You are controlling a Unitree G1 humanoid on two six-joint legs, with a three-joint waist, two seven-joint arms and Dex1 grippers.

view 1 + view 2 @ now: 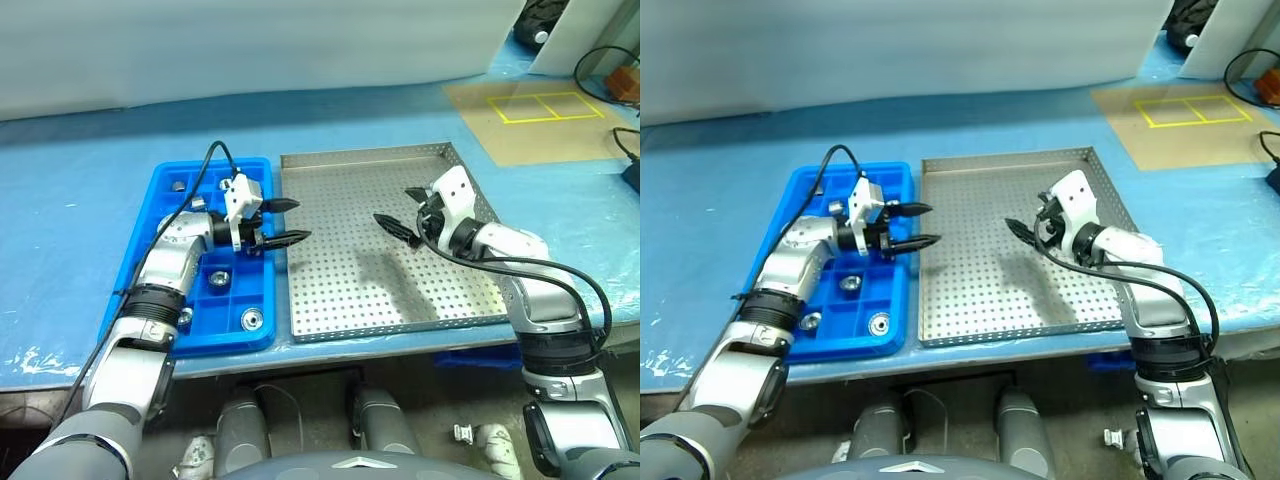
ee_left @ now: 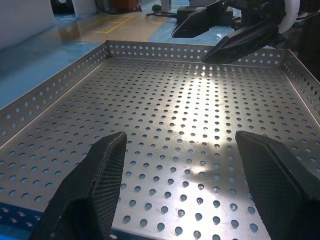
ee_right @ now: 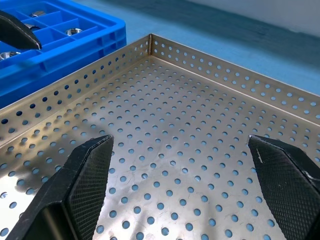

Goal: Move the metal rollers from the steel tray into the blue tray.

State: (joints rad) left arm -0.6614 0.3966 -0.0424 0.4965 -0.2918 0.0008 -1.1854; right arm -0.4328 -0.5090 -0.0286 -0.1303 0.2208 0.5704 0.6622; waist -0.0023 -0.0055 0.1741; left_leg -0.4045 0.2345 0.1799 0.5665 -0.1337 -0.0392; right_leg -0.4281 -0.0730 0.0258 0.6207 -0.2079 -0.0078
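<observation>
Since the steel tray (image 1: 380,250) lies bare, the metal rollers (image 1: 252,319) already sit in the blue tray (image 1: 160,200) compartments; transfer looks finished. Left gripper (image 1: 283,222) and right gripper (image 1: 400,212) gape empty; withdrawing seems next.

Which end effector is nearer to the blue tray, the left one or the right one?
Left. The left end effector hangs at the blue tray's inner edge, pointing over the steel tray. The right end effector hovers above the steel tray's middle, farther away.
</observation>
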